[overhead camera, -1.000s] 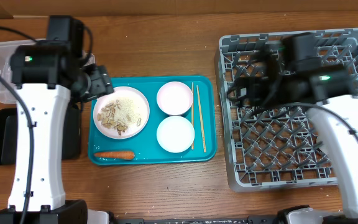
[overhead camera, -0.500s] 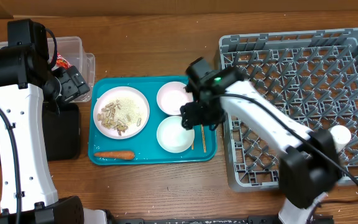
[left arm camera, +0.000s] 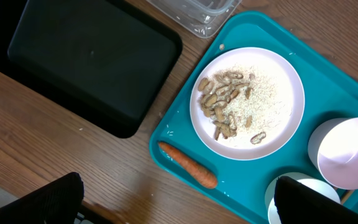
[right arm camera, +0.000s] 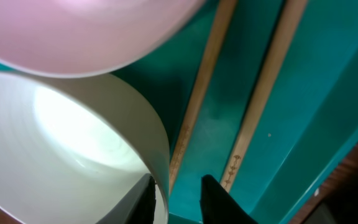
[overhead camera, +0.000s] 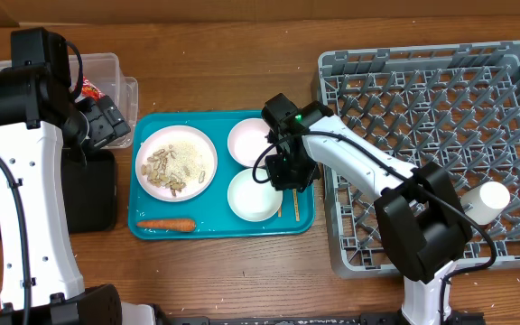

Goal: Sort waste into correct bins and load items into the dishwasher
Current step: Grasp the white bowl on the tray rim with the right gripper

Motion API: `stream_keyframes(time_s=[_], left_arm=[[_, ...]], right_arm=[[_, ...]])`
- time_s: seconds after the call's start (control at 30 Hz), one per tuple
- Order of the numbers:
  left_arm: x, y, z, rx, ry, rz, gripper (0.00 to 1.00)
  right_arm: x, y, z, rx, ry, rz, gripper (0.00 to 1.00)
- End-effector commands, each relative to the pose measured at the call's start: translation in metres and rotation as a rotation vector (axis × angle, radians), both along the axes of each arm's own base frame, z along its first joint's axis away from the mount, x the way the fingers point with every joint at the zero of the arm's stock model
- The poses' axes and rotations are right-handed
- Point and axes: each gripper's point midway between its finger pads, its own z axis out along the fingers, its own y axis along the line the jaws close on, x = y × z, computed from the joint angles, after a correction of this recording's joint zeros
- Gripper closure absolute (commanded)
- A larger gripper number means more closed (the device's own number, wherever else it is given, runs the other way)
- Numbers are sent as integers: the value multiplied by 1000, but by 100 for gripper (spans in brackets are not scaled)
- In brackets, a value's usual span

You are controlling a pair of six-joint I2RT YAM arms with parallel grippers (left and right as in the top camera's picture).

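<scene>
Your right gripper (right arm camera: 178,182) is down on the large teal serving tray (overhead camera: 215,221), at the rim of a white bowl, by the pair of thin wooden chopsticks (right arm camera: 197,93) that lie side by side along the tray's right edge, just beside the two white bowls (overhead camera: 254,142). Its jaws stand narrow: one finger sits inside the bowl's rim, the other outside, and the bowl's wall runs into the gap. The wrist view is too tight to tell whether they actually pinch it. Your left gripper (overhead camera: 106,125) hangs with its jaws spread wide over the left side of the table, above where the clear rectangular plastic tub (overhead camera: 106,68) meets the shallow black rectangular tray (left arm camera: 79,62). It holds nothing. The red crinkled wrapper (overhead camera: 88,88) lies in the tub. On the teal tray, the round white plate (left arm camera: 289,130) carries the beige nut-like scraps (left arm camera: 222,102) on white rice. The small orange carrot (left arm camera: 187,165) lies near the tray's front edge, just beside the plate. To the right, the large square grey plastic dish rack (overhead camera: 422,226) holds a small white cup (overhead camera: 486,200) near its right wall.
</scene>
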Motion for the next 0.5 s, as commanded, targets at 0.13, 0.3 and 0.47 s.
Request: stream_keyframes(time_s=[0.13,0.3,0.47], left_arm=[[-2,3,-2,9,10,12,0],[-2,3,-2,9,10,12,0],[-2,3,-2,9,10,12,0]], right_arm=[[-1,1,-2,-7,-1,2,89],[-10,2,-11,-16,11,19,89],[-11,3,-11,-13,6,22,96]])
